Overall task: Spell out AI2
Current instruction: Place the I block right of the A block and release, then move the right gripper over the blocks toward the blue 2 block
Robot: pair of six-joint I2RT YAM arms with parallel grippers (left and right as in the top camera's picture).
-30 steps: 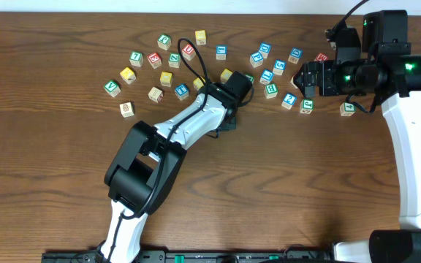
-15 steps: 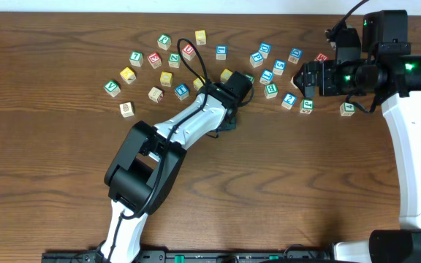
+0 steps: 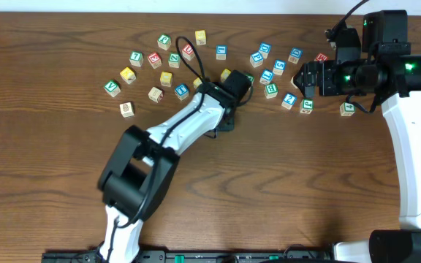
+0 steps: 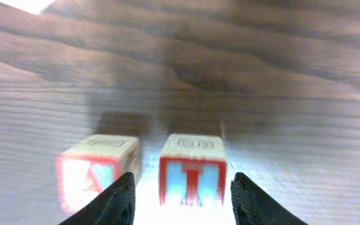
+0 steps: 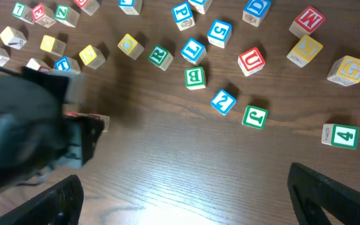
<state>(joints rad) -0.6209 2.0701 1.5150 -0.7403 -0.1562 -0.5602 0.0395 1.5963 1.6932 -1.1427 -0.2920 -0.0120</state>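
Note:
In the left wrist view a block with a red letter I on light blue (image 4: 192, 169) stands on the wood between the fingers of my left gripper (image 4: 180, 200), which is open with a gap on each side. A red-edged block that looks like an A (image 4: 99, 172) stands just left of it, beside the left finger. In the overhead view my left gripper (image 3: 224, 123) hides both blocks. A blue 2 block (image 3: 289, 99) lies among loose blocks; it also shows in the right wrist view (image 5: 222, 101). My right gripper (image 5: 192, 200) is open and empty above the table.
Several letter and number blocks lie scattered across the back of the table (image 3: 156, 62). A green J block (image 5: 255, 117) and a green 4 block (image 5: 340, 135) lie near the 2. The left arm (image 5: 24, 125) fills the left of the right wrist view.
The left arm's elbow has shifted slightly down and left. Its gripper stays at the same place. The right arm has not moved.

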